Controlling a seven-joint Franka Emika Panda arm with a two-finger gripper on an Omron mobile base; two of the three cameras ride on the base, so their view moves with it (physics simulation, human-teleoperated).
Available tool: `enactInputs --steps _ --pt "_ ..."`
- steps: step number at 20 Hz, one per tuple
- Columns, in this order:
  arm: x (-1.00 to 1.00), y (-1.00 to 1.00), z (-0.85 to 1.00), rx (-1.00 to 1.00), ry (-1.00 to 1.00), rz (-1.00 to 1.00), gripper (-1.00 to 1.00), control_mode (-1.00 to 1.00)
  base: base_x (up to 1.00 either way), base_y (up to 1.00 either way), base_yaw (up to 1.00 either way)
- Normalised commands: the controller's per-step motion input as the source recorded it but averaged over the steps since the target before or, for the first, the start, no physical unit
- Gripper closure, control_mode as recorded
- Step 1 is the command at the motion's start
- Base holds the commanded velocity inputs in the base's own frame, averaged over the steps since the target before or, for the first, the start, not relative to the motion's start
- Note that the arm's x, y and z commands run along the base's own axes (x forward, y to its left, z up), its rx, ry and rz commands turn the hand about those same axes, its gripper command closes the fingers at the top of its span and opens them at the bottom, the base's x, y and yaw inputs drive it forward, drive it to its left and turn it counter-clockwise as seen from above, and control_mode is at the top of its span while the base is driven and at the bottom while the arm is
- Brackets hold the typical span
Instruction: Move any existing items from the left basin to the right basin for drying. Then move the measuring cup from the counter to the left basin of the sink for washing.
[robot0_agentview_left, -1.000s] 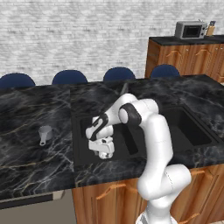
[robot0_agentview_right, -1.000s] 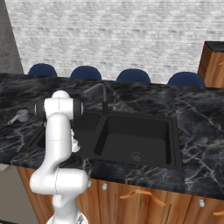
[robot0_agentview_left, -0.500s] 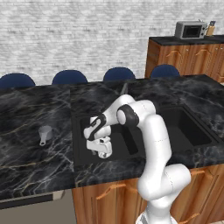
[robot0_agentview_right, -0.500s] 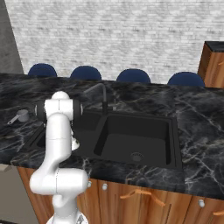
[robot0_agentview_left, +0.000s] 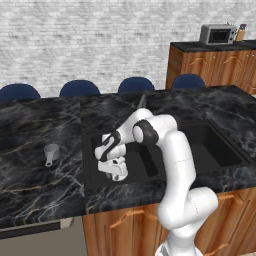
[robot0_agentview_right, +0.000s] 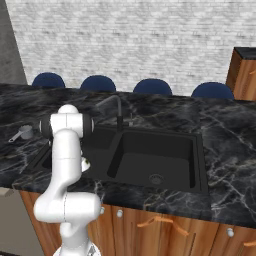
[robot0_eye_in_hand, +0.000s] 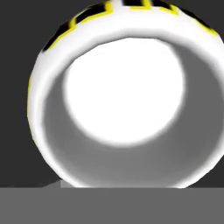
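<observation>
While no brand, label or readable writing shows anywhere, you do get a yellow-and-black pattern around the outer rim of the white cup in the hand view. That view looks straight down into the cup's open mouth — white bottom, grey inner wall — from very close, against a dark surface.

From the left base view you see the gripper hanging low in the left basin of the black sink, wrist bent downward, with the right basin well apart on the far side of the arm. You cannot tell from any view how wide the fingers stand or whether they have hold of the cup; the fingertips themselves are hidden.

The measuring cup sits on the black marble counter left of the sink, handle pointing toward the front edge. In the right base view you see it too, small and grey beyond the arm's shoulder, and this view gives you what the other lacks: the faucet arching over the sink and the drain in the right basin.

Against the frames from a second ago, the hand has swung lower and further toward the left wall of the basin — the measuring cup has not moved.
</observation>
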Motion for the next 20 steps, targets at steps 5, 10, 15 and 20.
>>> enactInputs --steps 5,10,15,20 --pt "0.0 -0.06 -0.17 0.02 -0.02 0.01 1.0 -1.0 0.0 0.0 0.0" --pt "0.0 -0.05 0.04 0.0 0.0 0.0 1.0 -1.0 0.0 0.0 0.0" --pt "0.0 -0.25 0.4 0.0 -0.02 -0.07 1.0 -1.0 0.0 0.0 0.0" --pt "0.0 -0.31 0.56 0.0 -0.02 -0.1 1.0 -1.0 0.0 0.0 0.0"
